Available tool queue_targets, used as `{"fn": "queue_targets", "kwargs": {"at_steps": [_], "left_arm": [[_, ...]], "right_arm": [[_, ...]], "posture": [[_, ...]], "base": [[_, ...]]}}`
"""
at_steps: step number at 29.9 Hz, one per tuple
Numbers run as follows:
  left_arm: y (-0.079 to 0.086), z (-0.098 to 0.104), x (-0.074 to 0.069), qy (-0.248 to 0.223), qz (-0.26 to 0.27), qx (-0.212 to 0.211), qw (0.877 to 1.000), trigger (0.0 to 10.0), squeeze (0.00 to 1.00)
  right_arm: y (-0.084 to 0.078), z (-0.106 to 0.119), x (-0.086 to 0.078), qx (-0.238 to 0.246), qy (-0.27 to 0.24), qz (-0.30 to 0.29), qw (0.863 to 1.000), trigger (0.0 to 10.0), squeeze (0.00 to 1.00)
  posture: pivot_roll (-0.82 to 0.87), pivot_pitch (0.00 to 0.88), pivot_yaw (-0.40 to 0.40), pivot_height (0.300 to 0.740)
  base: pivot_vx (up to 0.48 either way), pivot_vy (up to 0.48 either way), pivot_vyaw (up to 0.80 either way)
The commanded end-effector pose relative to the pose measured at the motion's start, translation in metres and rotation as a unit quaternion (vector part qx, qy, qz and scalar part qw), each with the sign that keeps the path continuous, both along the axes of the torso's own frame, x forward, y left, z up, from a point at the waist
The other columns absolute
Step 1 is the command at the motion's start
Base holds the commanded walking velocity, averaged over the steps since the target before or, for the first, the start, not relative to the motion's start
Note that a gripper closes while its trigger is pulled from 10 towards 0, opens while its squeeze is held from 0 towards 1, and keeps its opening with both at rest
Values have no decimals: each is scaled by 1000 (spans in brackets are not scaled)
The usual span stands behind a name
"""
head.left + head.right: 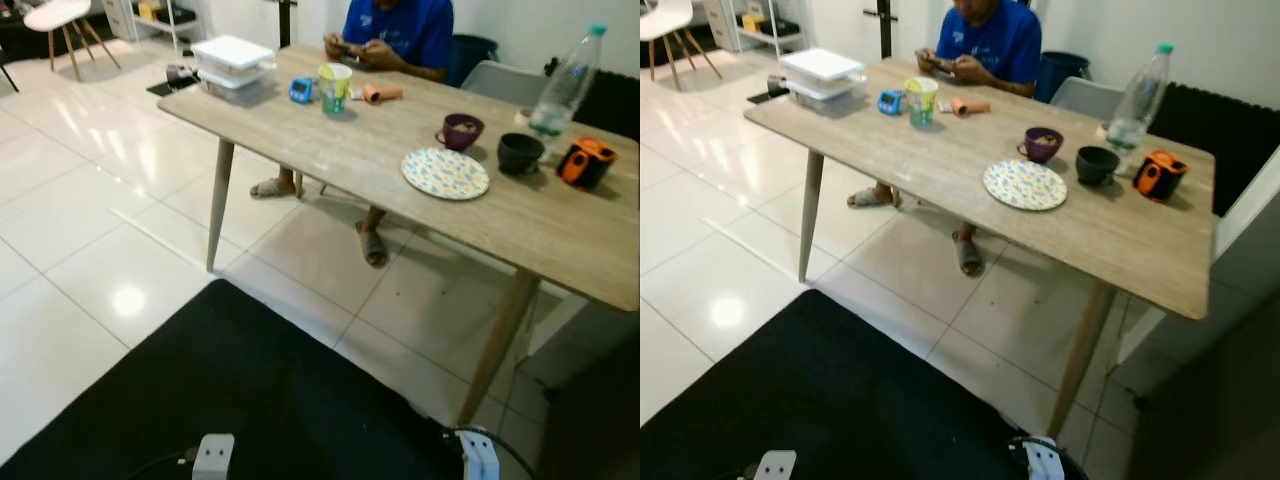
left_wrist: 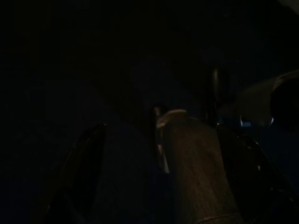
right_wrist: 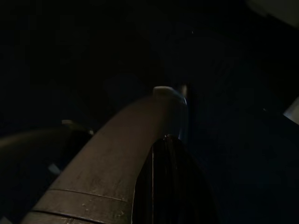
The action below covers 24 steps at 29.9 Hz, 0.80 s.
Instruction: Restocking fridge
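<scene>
- I am looking down across a wooden table [image 1: 380,150] standing on white tiles, with a black mat [image 1: 250,400] spreading over the floor just in front of me.
- A clear bottle [image 1: 565,85] with a green cap is standing upright at the table's far right edge.
- Just beside it, a black cup [image 1: 520,153] is sitting between a purple bowl [image 1: 461,131] and an orange-and-black gadget [image 1: 585,162].
- A patterned plate [image 1: 445,173] is lying flat, near the bowl and slightly closer to me.
- Toward the far middle, a yellow-green cup [image 1: 334,88] is standing between a small blue thing [image 1: 301,90] and an orange thing [image 1: 381,94] lying on its side.
- A stack of white boxes [image 1: 233,62] is resting at the far left corner.
- A person in a blue shirt [image 1: 397,30] is sitting at the far side, both hands holding something small over the table's edge; sandalled feet are showing under the table.
- A white chair [image 1: 60,25] is standing well apart at the far left.
- My left jaws [image 2: 161,140] and right jaws [image 3: 163,135] are hanging in shade; both wrist views are very dark, and I cannot tell whether either pair is released or clenched.
- Both arms are moving, well apart from the table.
</scene>
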State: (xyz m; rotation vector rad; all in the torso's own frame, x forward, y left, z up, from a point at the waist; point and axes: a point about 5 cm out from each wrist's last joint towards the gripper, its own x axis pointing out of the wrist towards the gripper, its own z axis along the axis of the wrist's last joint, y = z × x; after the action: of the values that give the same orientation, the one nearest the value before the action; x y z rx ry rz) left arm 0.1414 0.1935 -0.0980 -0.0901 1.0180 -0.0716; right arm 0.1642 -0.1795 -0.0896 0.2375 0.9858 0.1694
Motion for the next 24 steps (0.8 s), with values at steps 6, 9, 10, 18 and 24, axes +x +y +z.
{"fn": "queue_targets", "kwargs": {"at_steps": [6,9,10,18,24], "left_arm": [[-3,-2,-4,9,-3,-2,1000,10000,0],[-3,-2,-5,9,-2,-2,1000,10000,0],[-3,-2,-4,9,-2,-2,1000,10000,0],[-2,-2,-3,6,16,-3,1000,10000,0],[-2,-2,-4,9,1,-7,1000,10000,0]], "right_arm": [[0,-4,-8,3,20,-2,1000,10000,0],[0,-4,-8,3,21,-1,1000,10000,0],[1,-4,-8,2,21,0,1000,10000,0],[0,-3,-7,3,16,-6,1000,10000,0],[0,-3,-7,2,16,-2,1000,10000,0]], "posture": [[-70,96,-22,740],[-70,96,-22,740],[-70,96,-22,740],[-70,96,-22,740],[-66,96,-23,740]], "base": [[443,0,-327],[440,0,-773],[442,0,-769],[155,0,-259],[0,-51,0]]}}
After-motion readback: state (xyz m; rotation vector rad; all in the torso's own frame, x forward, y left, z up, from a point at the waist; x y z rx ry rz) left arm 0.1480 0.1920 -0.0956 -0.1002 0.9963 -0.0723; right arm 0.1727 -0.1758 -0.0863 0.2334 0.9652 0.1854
